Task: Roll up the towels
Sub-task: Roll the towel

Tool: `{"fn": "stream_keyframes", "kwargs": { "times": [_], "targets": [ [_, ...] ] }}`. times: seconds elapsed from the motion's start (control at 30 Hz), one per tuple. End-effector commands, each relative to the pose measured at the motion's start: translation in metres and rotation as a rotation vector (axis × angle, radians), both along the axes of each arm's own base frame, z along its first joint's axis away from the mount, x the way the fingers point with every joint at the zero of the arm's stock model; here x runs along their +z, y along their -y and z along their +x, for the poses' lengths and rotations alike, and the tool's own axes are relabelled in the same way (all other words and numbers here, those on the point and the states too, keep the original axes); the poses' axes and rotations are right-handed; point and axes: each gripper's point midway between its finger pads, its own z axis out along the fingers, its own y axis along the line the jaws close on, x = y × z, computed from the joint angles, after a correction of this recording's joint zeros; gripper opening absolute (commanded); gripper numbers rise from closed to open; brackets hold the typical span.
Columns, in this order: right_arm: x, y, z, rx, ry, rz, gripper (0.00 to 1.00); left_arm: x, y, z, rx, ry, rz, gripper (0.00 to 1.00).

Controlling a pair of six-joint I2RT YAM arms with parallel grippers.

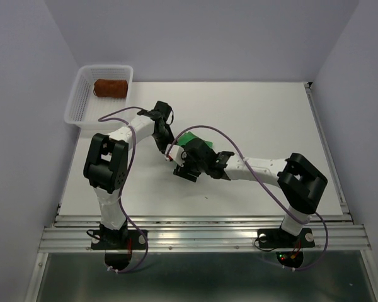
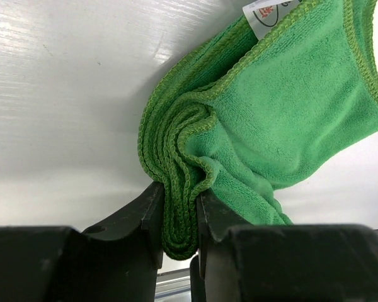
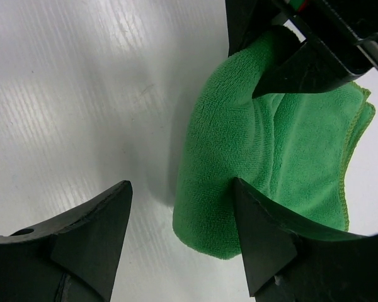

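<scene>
Green towel (image 2: 271,126): centre of table (image 1: 271,113), partly folded. Soft, light and limp, so likely to unroll; best taken at the bunched edge. Left gripper (image 2: 179,220) pinches that edge; right gripper (image 3: 179,189) spread, holding nothing. Rust-brown towel (image 1: 109,87): rolled, in far basket (image 1: 75,110).

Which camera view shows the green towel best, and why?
Left wrist: the green towel fills it, with folded layers, hem and label visible, pinched between the left fingers. Right wrist shows its folded bulk, partly hidden by the right fingers. Top shows only a green scrap between the arms.
</scene>
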Motion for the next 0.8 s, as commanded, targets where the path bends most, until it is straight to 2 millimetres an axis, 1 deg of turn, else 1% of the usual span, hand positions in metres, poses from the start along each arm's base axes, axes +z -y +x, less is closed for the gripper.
{"fn": "stream_keyframes", "kwargs": {
  "times": [0.0,0.07,0.1,0.23,0.27,0.33,0.37,0.4,0.43,0.47,0.53,0.57,0.63,0.7,0.77],
  "targets": [
    [0.003,-0.003,0.018,-0.048,0.088,0.001,0.71,0.022,0.0,0.002,0.01,0.016,-0.006,0.0],
    [-0.002,-0.001,0.021,-0.063,0.099,-0.013,0.71,0.022,0.001,0.001,0.009,0.015,-0.008,0.0],
    [-0.005,-0.003,0.019,-0.058,0.1,-0.021,0.71,0.023,0.001,0.001,0.008,0.013,-0.011,0.0],
    [-0.025,0.008,0.021,-0.077,0.111,-0.082,0.7,0.023,0.0,0.001,0.009,0.014,-0.008,0.0],
    [-0.024,0.009,0.027,-0.097,0.137,-0.083,0.7,0.023,0.0,0.001,0.009,0.012,-0.008,0.0],
    [-0.028,0.011,0.028,-0.103,0.164,-0.103,0.65,0.022,-0.001,0.0,0.006,0.01,-0.009,0.0],
    [-0.035,0.013,0.028,-0.106,0.164,-0.124,0.63,0.022,-0.001,-0.001,0.005,0.006,-0.01,0.0],
    [-0.037,0.015,0.03,-0.115,0.169,-0.131,0.61,0.022,-0.001,-0.001,0.004,0.006,-0.011,0.0],
    [-0.038,0.013,0.028,-0.109,0.176,-0.138,0.52,0.022,-0.002,-0.001,0.007,0.003,-0.009,0.0],
    [-0.04,0.016,0.03,-0.121,0.188,-0.143,0.46,0.022,-0.003,-0.001,0.009,0.003,-0.009,0.0],
    [-0.042,0.018,0.03,-0.129,0.194,-0.146,0.3,0.023,-0.003,0.001,0.011,0.006,-0.013,0.0],
    [-0.045,0.02,0.031,-0.133,0.198,-0.157,0.2,0.024,-0.004,0.001,0.012,0.008,-0.014,0.0],
    [-0.048,0.022,0.031,-0.141,0.197,-0.159,0.06,0.025,-0.005,0.001,0.013,0.009,-0.015,0.0],
    [-0.049,0.021,0.029,-0.145,0.182,-0.153,0.01,0.025,-0.007,0.002,0.019,0.012,-0.013,0.02],
    [-0.049,0.016,0.025,-0.133,0.152,-0.132,0.01,0.026,-0.008,0.002,0.022,0.019,-0.013,0.12]
  ]
}}
